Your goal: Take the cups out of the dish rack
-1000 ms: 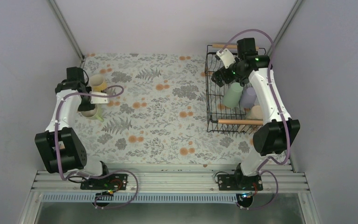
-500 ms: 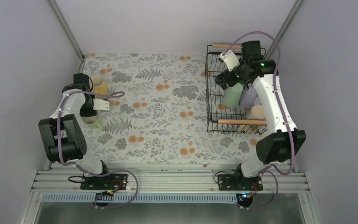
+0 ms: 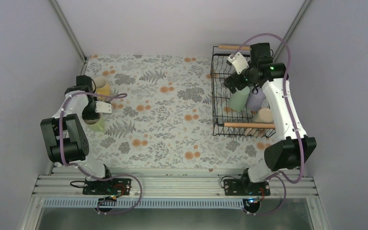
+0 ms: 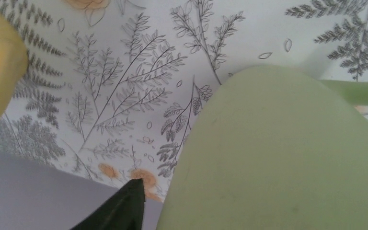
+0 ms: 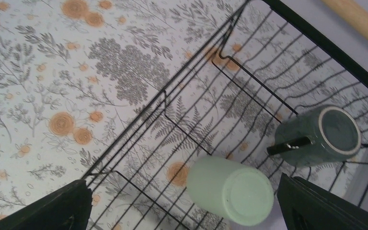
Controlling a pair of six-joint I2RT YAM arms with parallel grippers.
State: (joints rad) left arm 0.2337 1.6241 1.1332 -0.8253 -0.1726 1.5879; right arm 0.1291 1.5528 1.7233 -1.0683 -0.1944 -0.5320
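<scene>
Right end effector [image 5: 183,186] hangs wide open above a glossy mint green mug [image 5: 230,196] in the black wire dish rack [image 3: 214,103], seemingly poised to grasp.

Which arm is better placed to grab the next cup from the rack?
Right, likely. The right gripper hangs open over the dish rack, with the mint green cup between its fingers in wrist view. The left gripper is across the table at the olive green cup.

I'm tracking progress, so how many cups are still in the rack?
4: mint and lavender mid-rack, beige by the near handle, dark green near mint, seen only from the right wrist. The arm may hide more.
</scene>
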